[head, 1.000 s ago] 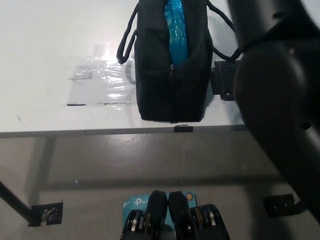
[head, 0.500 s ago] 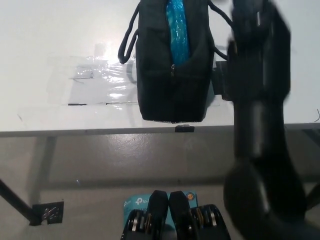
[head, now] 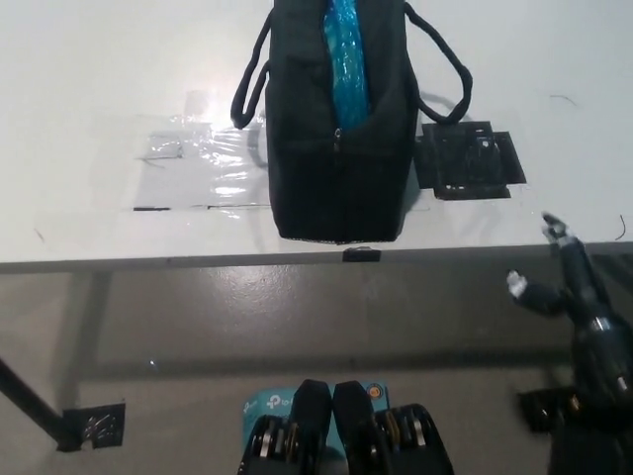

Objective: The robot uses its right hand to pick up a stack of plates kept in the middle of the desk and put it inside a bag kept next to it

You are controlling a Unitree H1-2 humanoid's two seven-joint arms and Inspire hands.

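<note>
A black bag (head: 341, 148) stands on the white desk (head: 99, 79), its top unzipped. A blue stack of plates (head: 346, 54) shows inside the opening. My black right hand (head: 569, 287) hangs low at the right, off the desk's front edge, fingers apart and holding nothing. My left hand is not in view.
A clear taped patch (head: 193, 168) lies on the desk left of the bag. A black square marker (head: 470, 158) lies to the bag's right. Below the desk edge are the grey floor and a desk leg foot (head: 89, 424).
My right arm has dropped from beside the bag at the upper right down to the lower right, off the desk. The bag and the plates have stayed put.
</note>
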